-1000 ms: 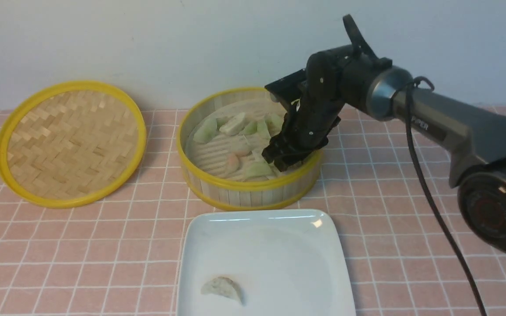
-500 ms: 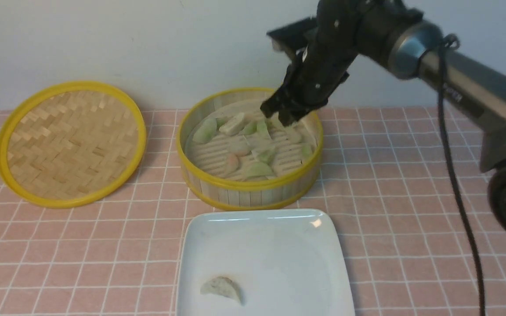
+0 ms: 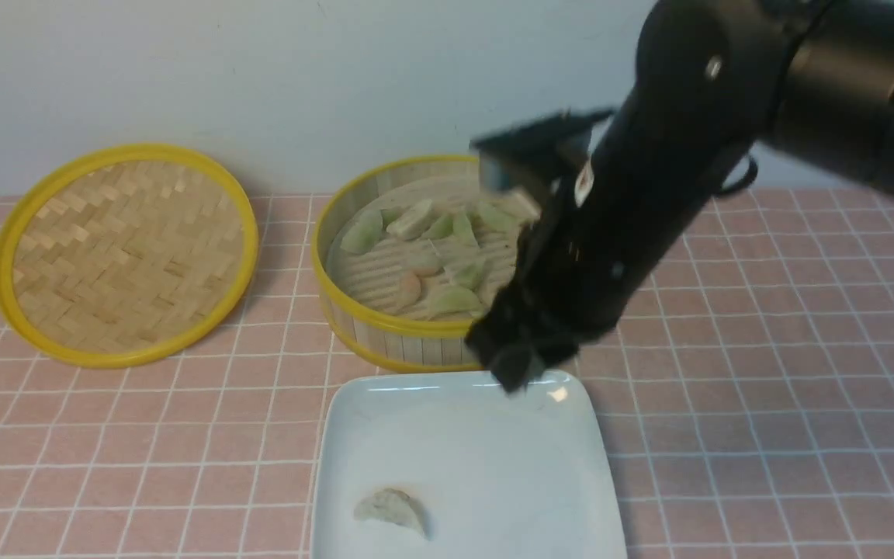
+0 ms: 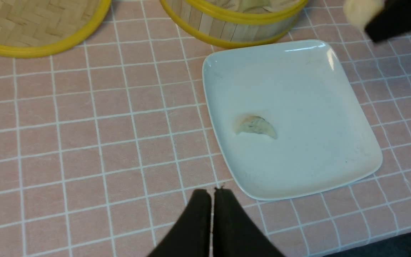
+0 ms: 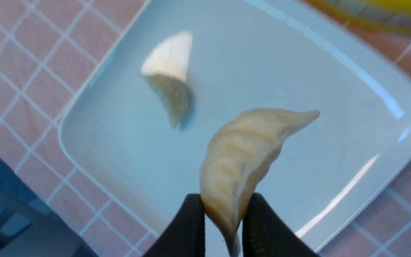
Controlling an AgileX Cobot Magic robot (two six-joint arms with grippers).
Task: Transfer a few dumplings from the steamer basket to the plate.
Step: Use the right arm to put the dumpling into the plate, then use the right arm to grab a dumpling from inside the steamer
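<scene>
**Surface and room.** The table is covered by a cloth point(image 3: 105, 435) of pink squares ruled with white lines, and a plain pale wall point(image 3: 261, 70) stands behind it. On the robot's left lies a flat woven bamboo lid point(image 3: 125, 252) with a yellow rim. At the centre stands the steamer basket point(image 3: 385, 322), uncovered. It holds several dumplings point(image 3: 416, 220), mostly pale green, with some off-white and one pinkish. The plate point(image 3: 493, 435) lies on the robot's side of the basket, with its far edge all but touching it. A single pale dumpling on the plate point(image 3: 391, 508) rests flat in its near left part.

**Arms.** The right arm point(image 3: 687, 155) enters from the upper right, large and blurred. It slants down and leftward across the basket's right side. The right gripper point(image 5: 223, 210) points down over the plate's far edge, near the far right corner. Its two black fingers are clenched on one end of the held dumpling point(image 5: 248, 150), an off-white pleated crescent in the air over the plate. The left gripper point(image 4: 212, 200) hangs over the cloth just beside the plate's near edge, with its fingers pressed together and nothing between them.
</scene>
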